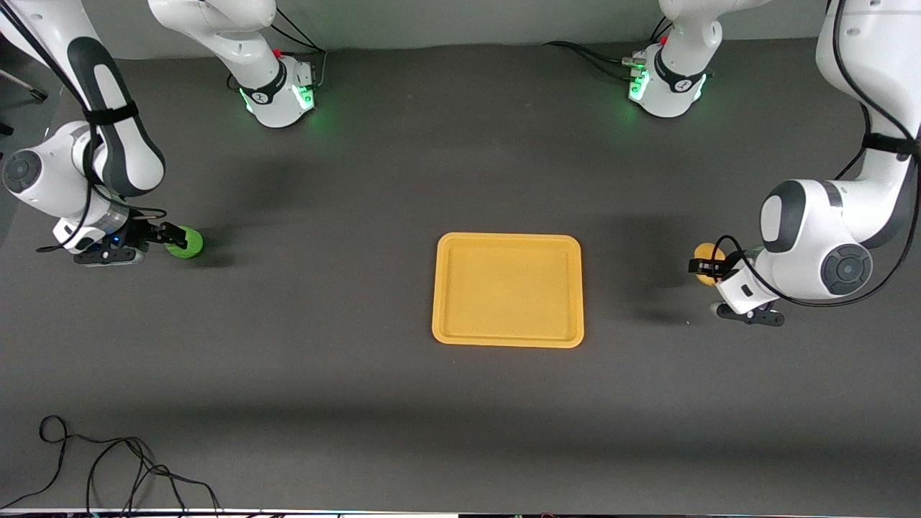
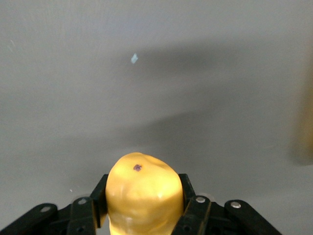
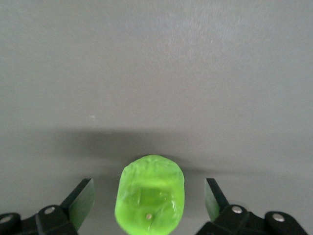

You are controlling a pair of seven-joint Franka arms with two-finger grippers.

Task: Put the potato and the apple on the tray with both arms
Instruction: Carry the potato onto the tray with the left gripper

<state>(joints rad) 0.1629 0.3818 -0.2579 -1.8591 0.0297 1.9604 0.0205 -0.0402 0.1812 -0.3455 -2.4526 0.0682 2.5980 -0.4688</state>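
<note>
The yellow-tan potato point(image 1: 706, 255) sits between the fingers of my left gripper point(image 1: 709, 266) at the left arm's end of the table. In the left wrist view both fingers point(image 2: 191, 196) press on the potato point(image 2: 142, 196), so the left gripper point(image 2: 144, 191) is shut on it. The green apple point(image 1: 187, 242) lies on the table at the right arm's end. My right gripper point(image 1: 171, 236) is low around it. In the right wrist view the right gripper point(image 3: 149, 192) is open, with a gap on each side of the apple point(image 3: 150, 196). The yellow-orange tray point(image 1: 507, 238) lies empty at mid-table between them.
The two arm bases point(image 1: 280, 93) point(image 1: 665, 86) stand along the table's edge farthest from the front camera. Loose black cables point(image 1: 108, 467) lie at the corner nearest the front camera, toward the right arm's end. The table is dark grey.
</note>
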